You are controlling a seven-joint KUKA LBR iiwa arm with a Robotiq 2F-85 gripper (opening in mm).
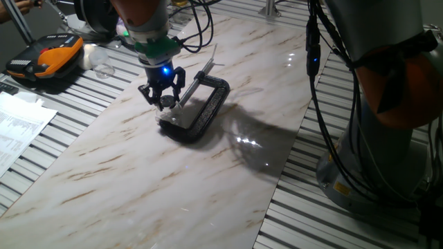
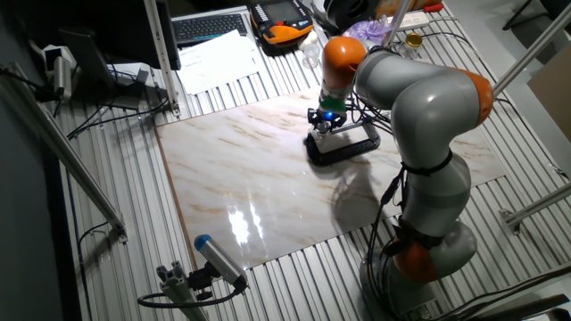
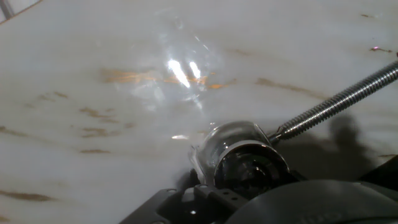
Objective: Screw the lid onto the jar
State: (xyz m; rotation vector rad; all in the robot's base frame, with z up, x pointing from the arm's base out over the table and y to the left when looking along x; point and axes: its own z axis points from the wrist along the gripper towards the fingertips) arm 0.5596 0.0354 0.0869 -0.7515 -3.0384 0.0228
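The clear jar (image 3: 227,140) stands upright in a black C-clamp (image 1: 206,111) that lies flat on the marble board, and the clamp's steel screw rod (image 3: 339,99) presses on the jar's side. The silvery lid (image 3: 249,163), with a shiny rim and a dark centre, sits on the jar's mouth. My gripper (image 1: 166,102) hangs straight down over the jar at the clamp's left end, with its fingers closed in on the lid. It also shows in the other fixed view (image 2: 323,125). In the hand view the fingers are only dark blurred shapes along the bottom edge.
The marble board (image 1: 124,180) lies on a slatted metal table. An orange and black pendant (image 1: 45,59) and papers (image 1: 17,124) are at the left. The arm's base (image 1: 374,138) and its cables stand at the right. A blue-tipped camera is mounted on a post off the board's near edge.
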